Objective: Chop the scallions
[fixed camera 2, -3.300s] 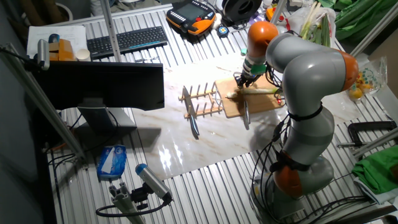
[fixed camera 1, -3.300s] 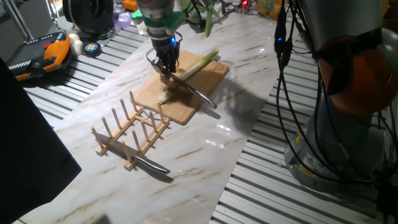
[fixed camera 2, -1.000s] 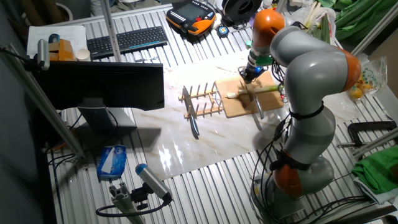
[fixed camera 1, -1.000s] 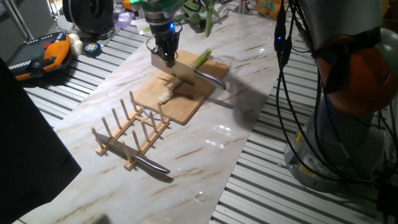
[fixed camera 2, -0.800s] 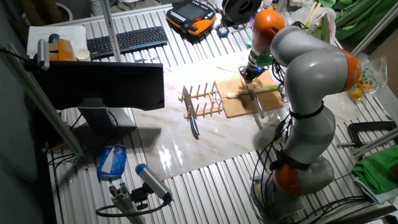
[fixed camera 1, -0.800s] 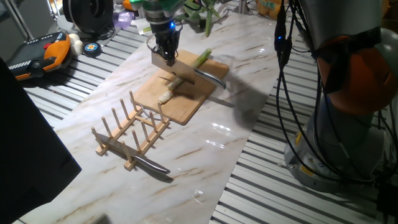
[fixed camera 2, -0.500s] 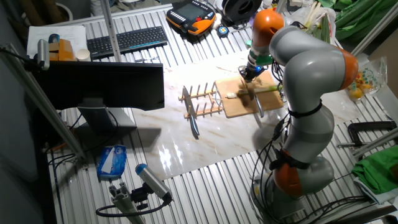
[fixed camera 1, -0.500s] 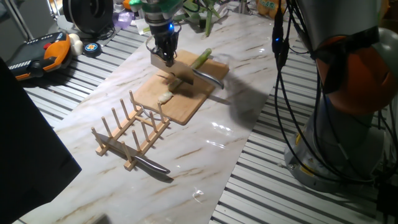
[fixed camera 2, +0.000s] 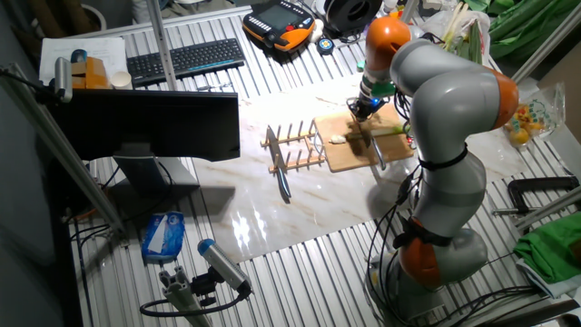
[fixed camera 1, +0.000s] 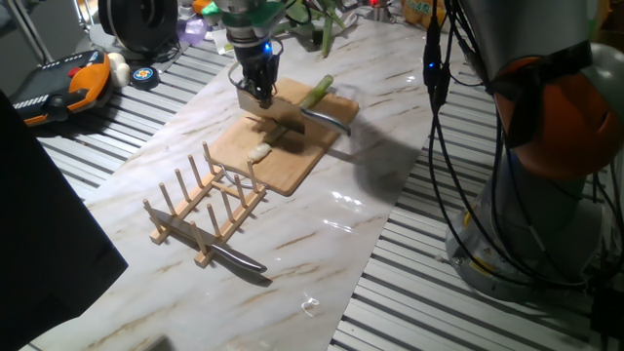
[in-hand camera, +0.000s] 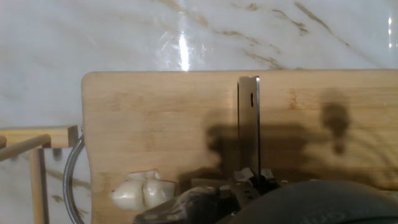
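A knife (fixed camera 1: 314, 117) is held in the claw (fixed camera 1: 260, 95), blade down above the cutting board (fixed camera 1: 283, 161). The scallions (fixed camera 1: 318, 92) lie beneath; a cut piece (fixed camera 1: 257, 152) lies just beside.

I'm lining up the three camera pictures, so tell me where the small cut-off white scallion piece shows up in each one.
One fixed view: cut piece near the cutting board's front-left edge.
The other fixed view: a pale speck on the board's left end.
Hand view: bottom left on the board.
Shared landmark: the wooden cutting board.
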`<state>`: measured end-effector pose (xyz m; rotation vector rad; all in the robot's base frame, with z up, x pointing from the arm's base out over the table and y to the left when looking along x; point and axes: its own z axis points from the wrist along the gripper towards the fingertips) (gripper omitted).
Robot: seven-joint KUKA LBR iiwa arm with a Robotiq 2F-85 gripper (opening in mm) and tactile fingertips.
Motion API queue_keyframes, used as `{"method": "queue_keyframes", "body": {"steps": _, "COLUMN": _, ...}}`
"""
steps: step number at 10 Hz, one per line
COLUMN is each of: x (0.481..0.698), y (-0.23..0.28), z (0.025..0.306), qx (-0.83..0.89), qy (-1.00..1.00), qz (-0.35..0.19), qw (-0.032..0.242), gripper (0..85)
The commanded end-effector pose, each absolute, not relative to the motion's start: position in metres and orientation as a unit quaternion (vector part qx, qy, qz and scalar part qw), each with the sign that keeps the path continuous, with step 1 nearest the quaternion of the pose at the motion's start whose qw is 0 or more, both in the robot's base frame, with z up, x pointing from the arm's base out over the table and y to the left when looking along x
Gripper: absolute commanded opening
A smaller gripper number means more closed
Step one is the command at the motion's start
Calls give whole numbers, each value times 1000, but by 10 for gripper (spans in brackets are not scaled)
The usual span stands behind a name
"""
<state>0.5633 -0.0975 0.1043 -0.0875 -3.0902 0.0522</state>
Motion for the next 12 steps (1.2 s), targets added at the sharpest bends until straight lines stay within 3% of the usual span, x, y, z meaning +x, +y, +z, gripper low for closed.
{"method": "queue_keyframes", "body": {"steps": 1, "x": 562, "y": -98, "z": 104, "qx": -28, "qy": -999, "qz": 15, "qw": 26, "gripper": 7}}
{"method": "queue_keyframes", "body": {"steps": 12, "x": 538, "y": -98, "z": 116, "qx": -23, "qy": -999, "qz": 19, "qw": 28, "gripper": 7}}
